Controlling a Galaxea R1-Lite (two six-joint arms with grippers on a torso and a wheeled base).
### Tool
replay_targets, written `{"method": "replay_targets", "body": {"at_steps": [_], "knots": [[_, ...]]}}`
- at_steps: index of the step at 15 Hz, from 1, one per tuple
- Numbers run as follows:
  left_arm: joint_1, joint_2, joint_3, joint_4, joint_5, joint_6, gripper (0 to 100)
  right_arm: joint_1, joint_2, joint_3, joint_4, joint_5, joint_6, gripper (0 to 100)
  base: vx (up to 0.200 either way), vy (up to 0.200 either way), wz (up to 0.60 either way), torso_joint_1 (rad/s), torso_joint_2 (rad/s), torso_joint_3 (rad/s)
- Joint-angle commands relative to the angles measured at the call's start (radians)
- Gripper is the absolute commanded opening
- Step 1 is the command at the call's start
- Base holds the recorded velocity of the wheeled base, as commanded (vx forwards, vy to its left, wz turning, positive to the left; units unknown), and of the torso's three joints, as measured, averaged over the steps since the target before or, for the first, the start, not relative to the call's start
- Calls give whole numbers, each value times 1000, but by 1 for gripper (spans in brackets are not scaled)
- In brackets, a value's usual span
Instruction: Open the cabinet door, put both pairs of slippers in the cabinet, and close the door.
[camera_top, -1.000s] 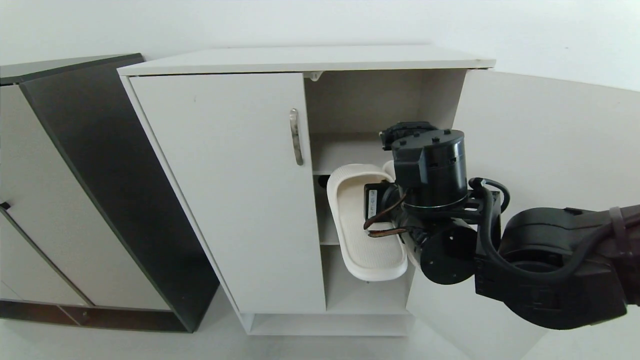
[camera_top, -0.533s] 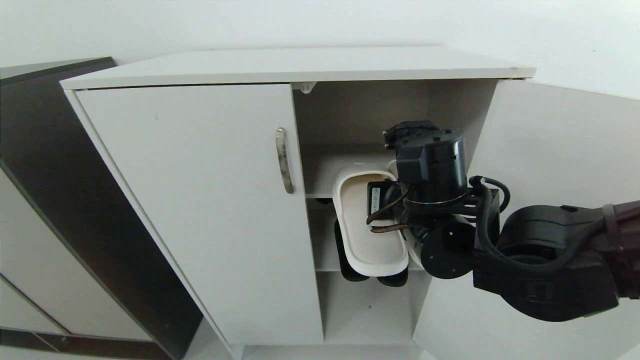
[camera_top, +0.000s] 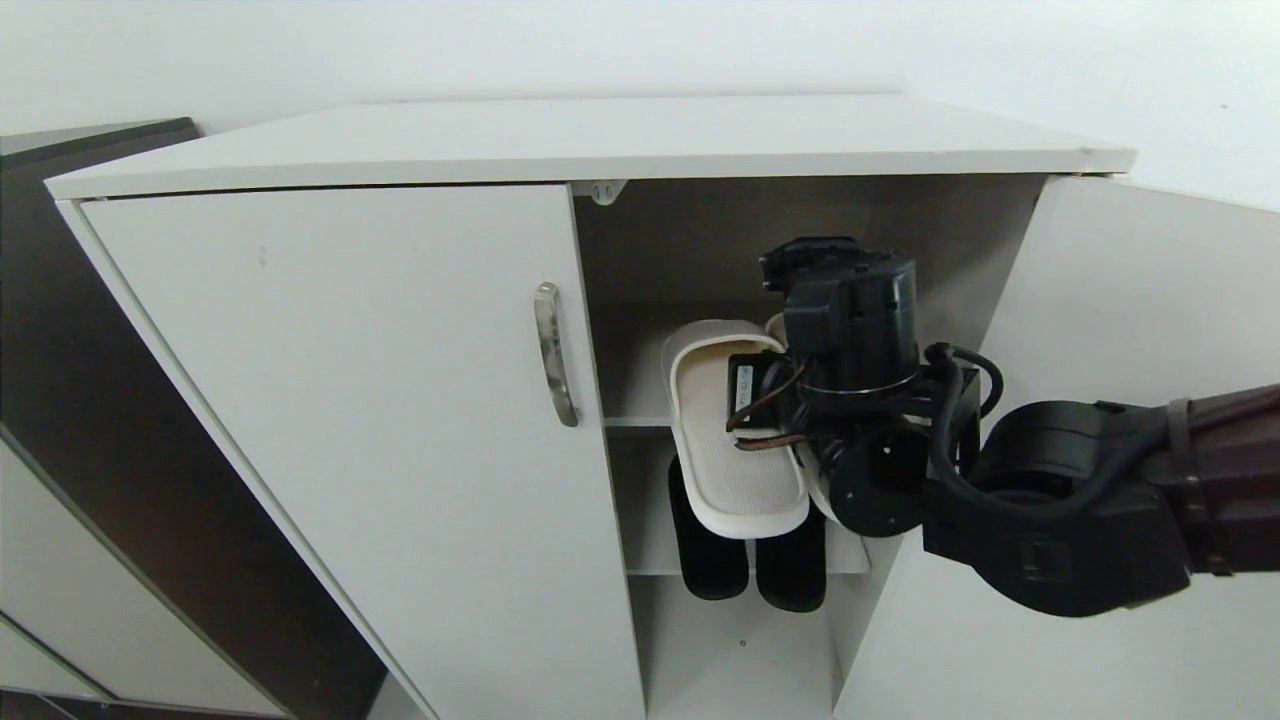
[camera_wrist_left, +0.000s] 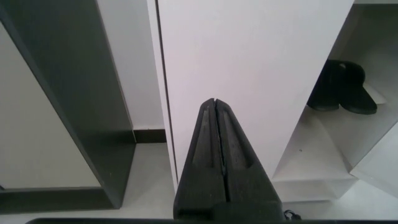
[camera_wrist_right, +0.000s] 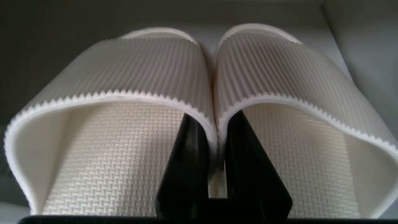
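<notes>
Two pairs matter here: the black slippers (camera_top: 750, 555) already lie side by side on the middle shelf of the cabinet (camera_top: 600, 130). The white slippers (camera_top: 735, 440) hang in the right gripper (camera_wrist_right: 214, 134), toes reaching into the open right bay at the upper shelf (camera_top: 635, 422) and heels out in front of it. The jaws are clamped on the two inner strap walls, pinching both shoes together. To seat them well, we judge the arm should carry the pair deeper until the soles rest flat on that shelf. It should let go only then, so nothing blocks the open right door (camera_top: 1120, 330) when it closes. The left gripper (camera_wrist_left: 214, 106) sits empty, jaws pressed together, before the closed left door (camera_top: 330, 400).
</notes>
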Motion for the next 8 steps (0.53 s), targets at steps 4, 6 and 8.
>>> {"method": "replay_targets", "body": {"at_steps": [4,6,8], "knots": [[0,0,0,0,1,-2,0,-82,108,-145,2,19,-36,0,0,0,0,0,0,0],[0,0,0,0,1,-2,0,-100,125,-185,17,22,-62,0,0,0,0,0,0,0],[0,0,0,0,1,-2,0,-105,145,-234,53,32,-62,0,0,0,0,0,0,0]]}}
